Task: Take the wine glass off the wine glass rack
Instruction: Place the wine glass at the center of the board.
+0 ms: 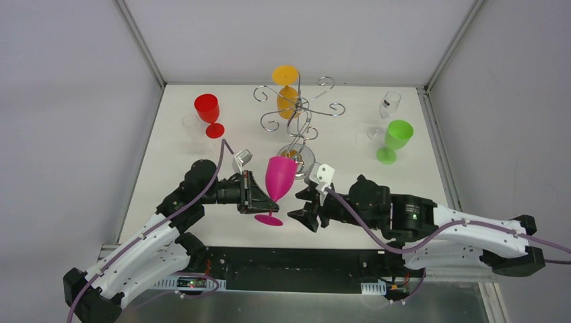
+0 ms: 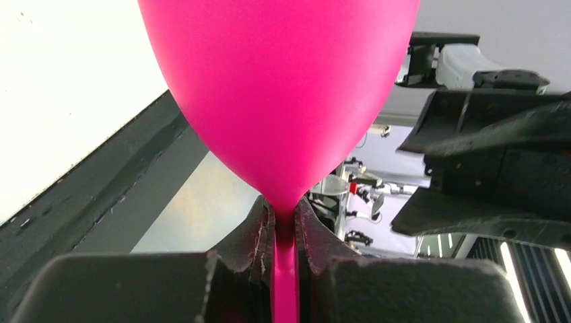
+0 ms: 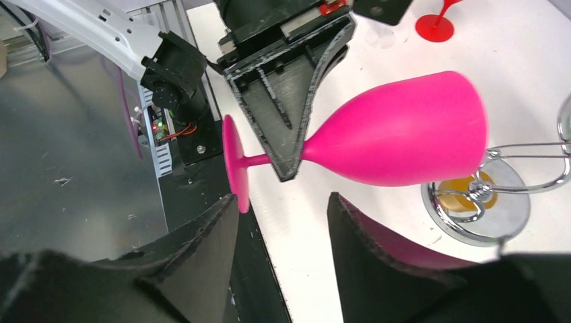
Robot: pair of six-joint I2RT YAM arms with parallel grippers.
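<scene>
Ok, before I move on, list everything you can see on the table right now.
pink glass: one, pink, near middle, tilted, off the rack
orange glass: one, orange, hanging upside down on the rack's far side
red glass: one, red, standing far left
green glass: one, green, standing far right
clear glasses: two, see-through, one beside the red, one behind the green
rack: one, silver wire, centre
table: one, white
left gripper: black, jaws shut on the pink glass's stem
right gripper: black, jaws open, beside the pink glass
</scene>
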